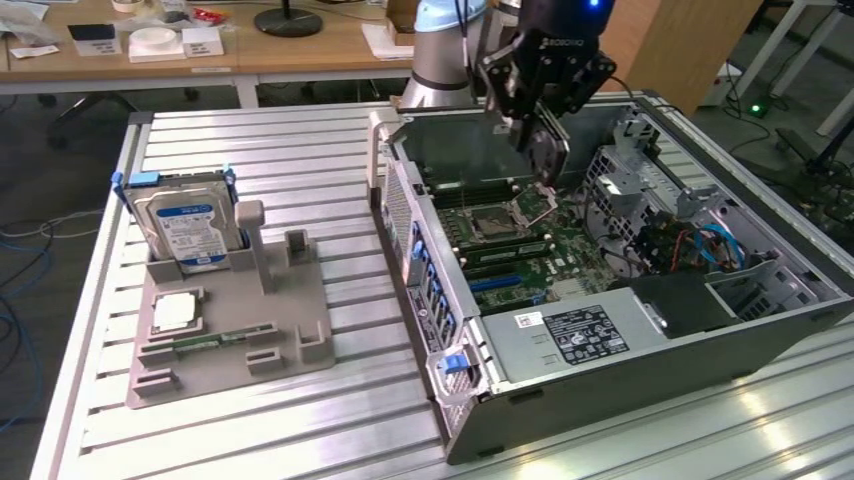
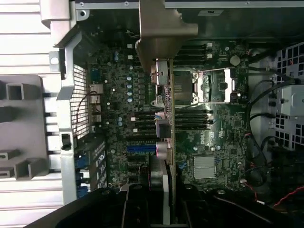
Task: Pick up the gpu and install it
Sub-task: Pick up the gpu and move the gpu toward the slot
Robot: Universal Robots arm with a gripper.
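We see the gripper (image 1: 541, 135) at about 1 o'clock in the exterior view. It hangs over the open computer case (image 1: 601, 400) with the gpu (image 1: 549, 160) pinched between its 2 fingers. The card hangs upright, edge down, above the motherboard (image 1: 534, 255). We cannot tell whether its lower edge touches the board or a slot. The CPU socket (image 1: 487, 220) lies near the card's lower end, toward 8 o'clock from it.

In the wrist view the gpu (image 2: 167, 118) shows edge-on as a thin strip coming out from between the fingers (image 2: 140, 209), which press on it from both sides. Its silver end bracket (image 2: 161, 33) is at the end far from the gripper, close to a case wall. A blue slot (image 2: 140, 148) lies on the board just beside the card's line, and the CPU socket (image 2: 209, 85) sits on the other side.

On the slatted table (image 1: 267, 150), at 9 o'clock in the exterior view and well apart from the case, stands a grey holder (image 1: 287, 320). A hard drive (image 1: 187, 225) with a blue-white label stands upright at the holder's 11 o'clock corner. Toward 6 o'clock from the drive, 1 small square silver chip (image 1: 176, 312) lies flat on the holder.
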